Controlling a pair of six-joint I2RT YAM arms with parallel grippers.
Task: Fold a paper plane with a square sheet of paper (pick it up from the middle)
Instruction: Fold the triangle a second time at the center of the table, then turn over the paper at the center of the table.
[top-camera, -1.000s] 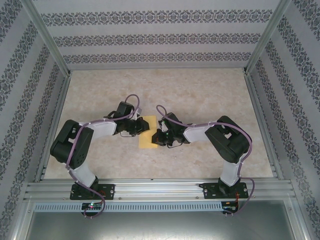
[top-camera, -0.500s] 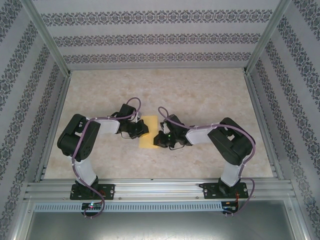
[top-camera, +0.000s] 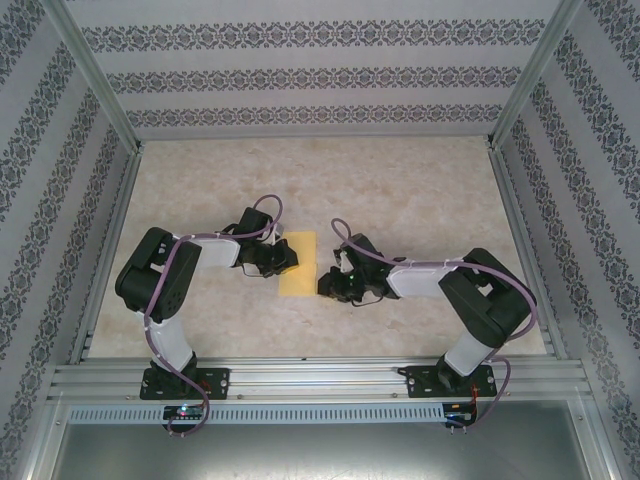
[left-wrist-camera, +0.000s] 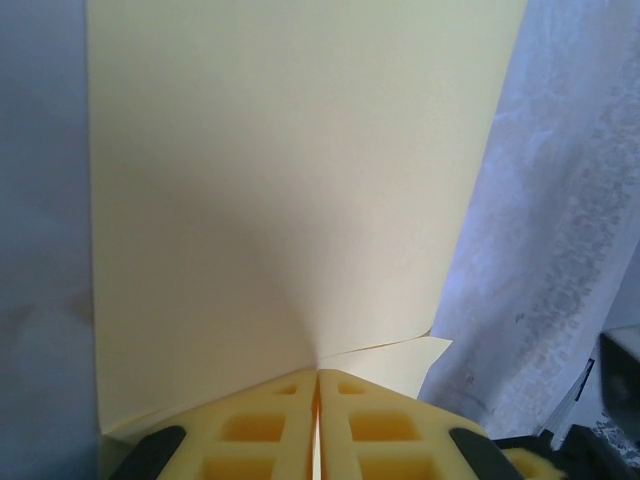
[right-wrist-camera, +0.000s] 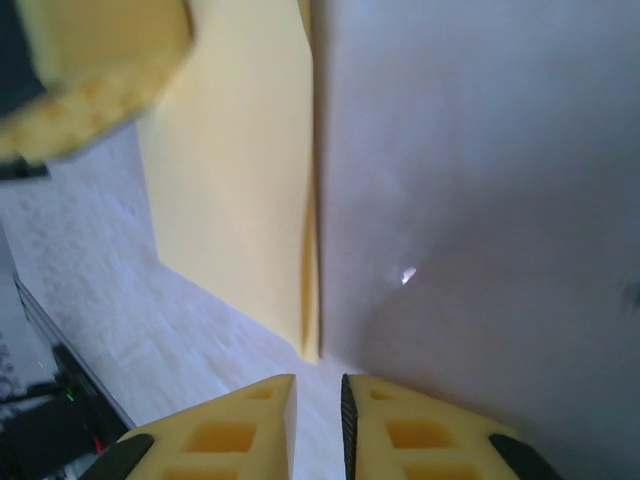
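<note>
Overhead, the left arm (top-camera: 160, 285) is seen bent inward from its base at the lower left. The left gripper (top-camera: 284, 262) reaches over the left edge of the square sheet of paper (top-camera: 300, 272), which lies on the table (top-camera: 420, 190) between the two arms. The sheet is shown as a narrow rectangle, longer front to back than across. From the left wrist, the yellow fingers (left-wrist-camera: 250, 430) are seen pressed together without a gap, clenched on the sheet, and faint creases are drawn out from the pinch. A second layer is exposed at the lower right corner. Just right of the sheet, the right gripper (top-camera: 329, 287) is held apart from the paper. From the right wrist, its jaws are seen parted by a narrow slit with nothing between them, and the sheet's nearest corner is found just ahead of the fingertips. The right arm (top-camera: 480, 300) is folded back toward its base at the lower right.
</note>
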